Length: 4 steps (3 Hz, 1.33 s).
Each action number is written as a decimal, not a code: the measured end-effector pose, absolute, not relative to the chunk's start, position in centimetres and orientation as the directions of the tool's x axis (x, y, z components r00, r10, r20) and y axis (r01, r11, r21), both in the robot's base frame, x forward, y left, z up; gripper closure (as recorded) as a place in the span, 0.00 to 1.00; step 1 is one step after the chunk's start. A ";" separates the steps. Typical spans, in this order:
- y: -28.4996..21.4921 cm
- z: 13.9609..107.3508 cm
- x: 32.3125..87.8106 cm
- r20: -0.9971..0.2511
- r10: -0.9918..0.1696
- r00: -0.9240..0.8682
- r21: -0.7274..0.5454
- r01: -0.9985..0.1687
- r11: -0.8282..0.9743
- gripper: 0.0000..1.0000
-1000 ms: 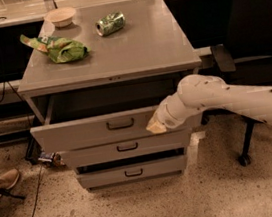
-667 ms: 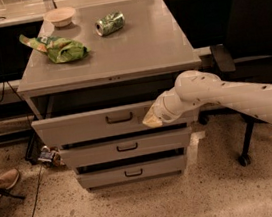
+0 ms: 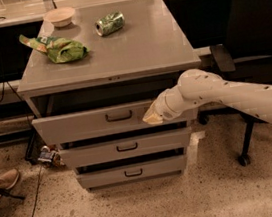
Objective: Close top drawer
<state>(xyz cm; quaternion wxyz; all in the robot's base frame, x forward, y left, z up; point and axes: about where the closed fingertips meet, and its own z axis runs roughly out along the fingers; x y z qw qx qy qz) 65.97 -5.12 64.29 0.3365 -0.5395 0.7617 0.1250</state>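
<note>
The top drawer (image 3: 87,123) of the grey metal cabinet stands pulled out a short way, with a dark gap above its front. Its dark loop handle (image 3: 119,116) is in the middle of the front. My gripper (image 3: 151,117) comes in from the right on the white arm (image 3: 235,97) and rests against the right part of the drawer front, to the right of the handle. The two lower drawers (image 3: 126,147) (image 3: 133,172) sit below, slightly out.
On the cabinet top (image 3: 132,45) lie a green chip bag (image 3: 62,49), a green can (image 3: 110,24) on its side and a small bowl (image 3: 60,15). A black office chair (image 3: 252,38) stands at the right. A cable (image 3: 34,210) and a shoe (image 3: 0,182) are on the floor at the left.
The top drawer has slid inward toward the cabinet, and my gripper has moved with it against its front.
</note>
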 end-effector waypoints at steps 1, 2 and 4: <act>-5.5 64.3 66.2 -0.662 -0.725 -0.192 -0.174 -0.901 0.397 1.00; -5.5 64.3 66.3 -0.665 -0.722 -0.191 -0.173 -0.901 0.398 1.00; -5.5 64.3 66.3 -0.665 -0.722 -0.191 -0.173 -0.901 0.397 1.00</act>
